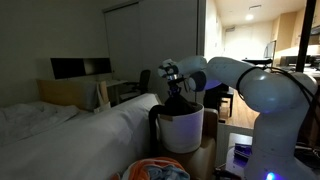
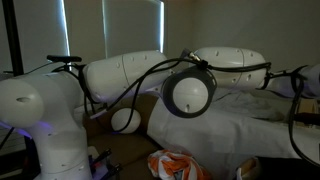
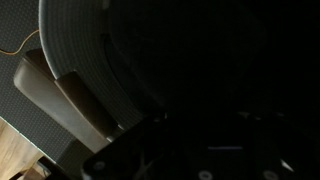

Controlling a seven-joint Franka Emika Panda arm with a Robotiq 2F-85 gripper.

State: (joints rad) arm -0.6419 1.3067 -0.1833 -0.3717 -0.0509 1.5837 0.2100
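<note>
The bin [image 1: 186, 135], white and round, is standing on a brown seat at the foot of the bed [image 1: 70, 125], just beside the mattress edge. Something dark [image 1: 181, 107] is showing at its mouth, and a black strap [image 1: 154, 118] is hanging down its side nearest the bed. The gripper [image 1: 178, 97] is pointing down into the mouth of the bin, right at the dark stuff. It is too dark to tell whether the jaws are clenched or released, but they are most likely grasping it.

In the wrist view nearly everything is lying in shadow. A curved ribbed wall [image 3: 78, 45] is filling the upper left, a tan strip [image 3: 62, 98] is running beside it, and a bit of wood floor [image 3: 14, 152] is showing in the lower left corner.

The arm [image 1: 245, 80] is reaching over from beside the bin; in an exterior view the gripper is out of frame. An orange patterned cloth [image 1: 157, 170] is lying low in front, near the bin, and is showing in both exterior views. A monitor [image 1: 80, 67] is standing well apart, beyond the bed.
</note>
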